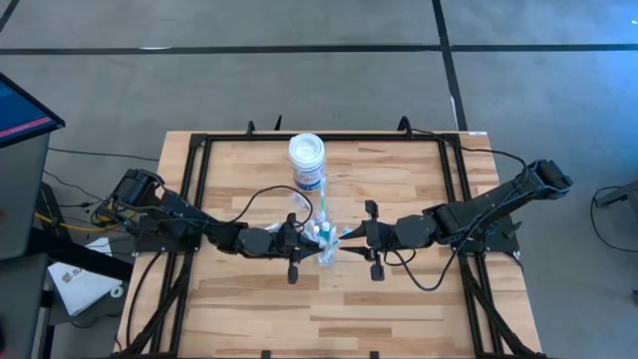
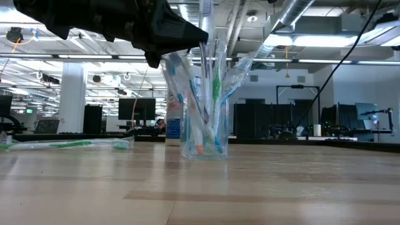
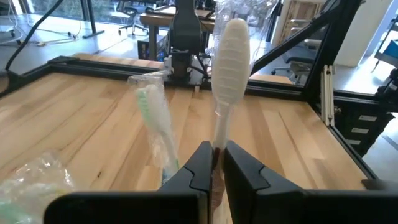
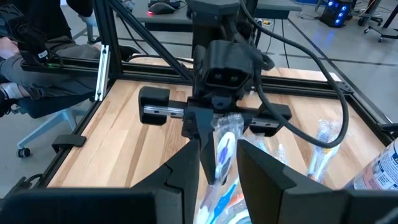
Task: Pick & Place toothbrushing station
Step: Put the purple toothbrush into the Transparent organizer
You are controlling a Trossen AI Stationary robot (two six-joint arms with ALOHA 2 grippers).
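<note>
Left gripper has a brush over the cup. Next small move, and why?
Probably lower it a little, then release. The left gripper is shut on a white toothbrush, held upright above the clear cup, which already stands full of brushes. The right gripper straddles the cup, seemingly steadying it. One green toothbrush lies on the table.

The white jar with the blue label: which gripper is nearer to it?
Left. The left gripper is just below the white jar in the high view, holding a toothbrush; the right gripper is farther to the side.
</note>
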